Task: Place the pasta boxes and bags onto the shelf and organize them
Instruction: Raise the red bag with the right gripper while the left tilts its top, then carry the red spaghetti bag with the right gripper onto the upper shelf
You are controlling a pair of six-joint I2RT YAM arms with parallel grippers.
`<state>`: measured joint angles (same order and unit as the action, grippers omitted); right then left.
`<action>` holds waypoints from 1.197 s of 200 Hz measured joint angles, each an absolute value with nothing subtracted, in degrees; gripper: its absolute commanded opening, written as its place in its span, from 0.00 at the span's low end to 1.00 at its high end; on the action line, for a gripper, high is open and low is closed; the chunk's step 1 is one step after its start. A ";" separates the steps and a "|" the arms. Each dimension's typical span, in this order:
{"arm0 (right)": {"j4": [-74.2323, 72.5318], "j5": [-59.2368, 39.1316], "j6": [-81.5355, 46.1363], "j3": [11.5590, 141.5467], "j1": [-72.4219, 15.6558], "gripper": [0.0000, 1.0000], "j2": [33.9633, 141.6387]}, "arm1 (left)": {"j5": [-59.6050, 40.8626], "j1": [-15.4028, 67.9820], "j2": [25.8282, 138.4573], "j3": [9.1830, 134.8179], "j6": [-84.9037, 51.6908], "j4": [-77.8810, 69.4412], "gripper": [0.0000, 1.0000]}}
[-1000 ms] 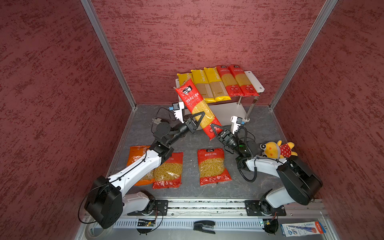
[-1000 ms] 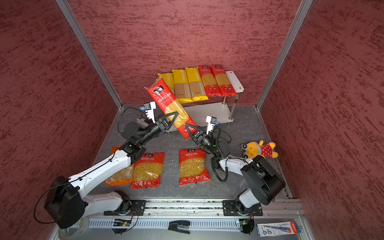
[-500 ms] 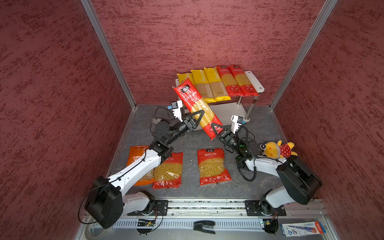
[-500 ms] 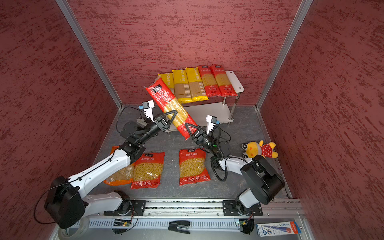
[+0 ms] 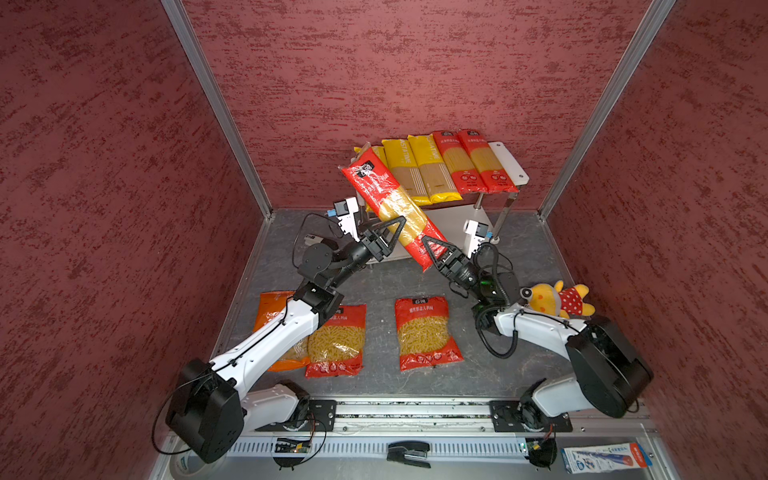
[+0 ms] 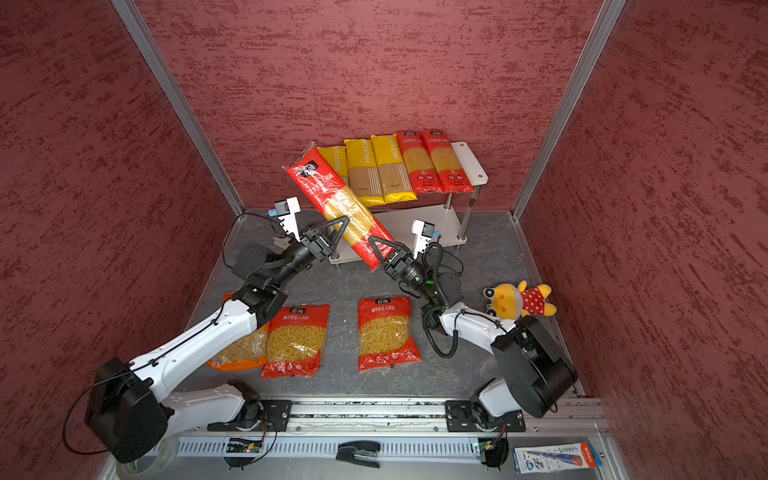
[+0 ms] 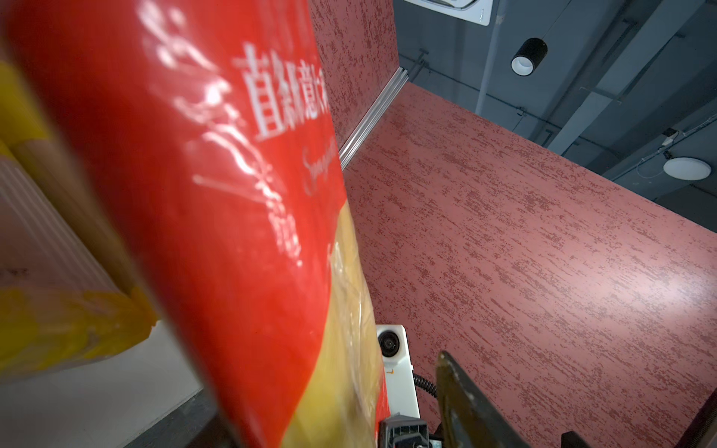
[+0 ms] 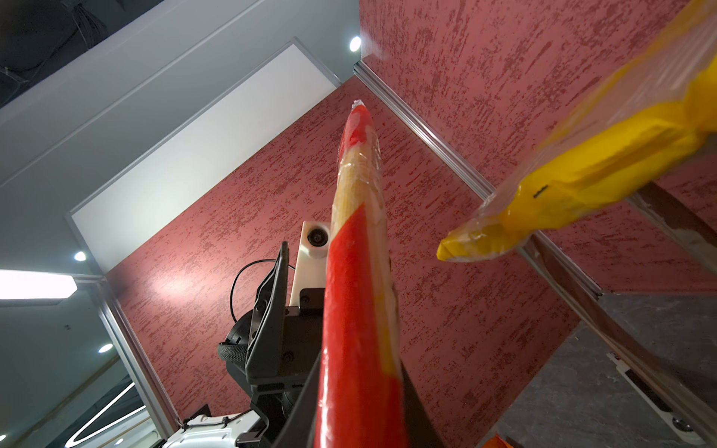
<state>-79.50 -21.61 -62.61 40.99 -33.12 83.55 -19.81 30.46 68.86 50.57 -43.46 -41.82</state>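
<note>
Red textured walls (image 5: 374, 83) box in the desk (image 5: 519, 361), with the shelf (image 5: 453, 216) at its far edge. One red spaghetti pack (image 5: 386, 195) slants in the air before the shelf's left end, its upper end over the yellow packs (image 5: 415, 170); the right tool (image 5: 430, 249) pinches its lower end, while the left tool (image 5: 392, 230) stands spread around its middle. Held by one end, it may droop: keep the pinch firm, level it, then lay it beside the two red packs (image 5: 469, 162) at the top board's (image 5: 505, 160) right edge.
</note>
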 measured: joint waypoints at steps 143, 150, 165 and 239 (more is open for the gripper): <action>-51.96 -23.00 -64.38 58.57 -12.08 0.00 76.51 | -18.26 29.89 61.58 42.13 -42.48 -40.47 0.67; -49.52 -23.35 -64.64 60.10 -9.65 0.00 76.16 | -17.91 29.91 60.84 41.10 -42.39 -40.05 0.67; -43.88 -24.32 -64.66 63.75 -4.71 0.00 75.83 | -17.37 30.00 59.11 38.59 -42.35 -39.13 0.67; -25.65 -29.12 -69.17 77.01 11.86 0.00 81.06 | -13.15 31.42 52.80 29.15 -42.81 -33.61 0.67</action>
<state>-25.65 -29.12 -69.17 77.01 11.86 81.06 -13.15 31.42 52.80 29.15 -42.81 -33.61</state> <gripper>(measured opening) 0.211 0.674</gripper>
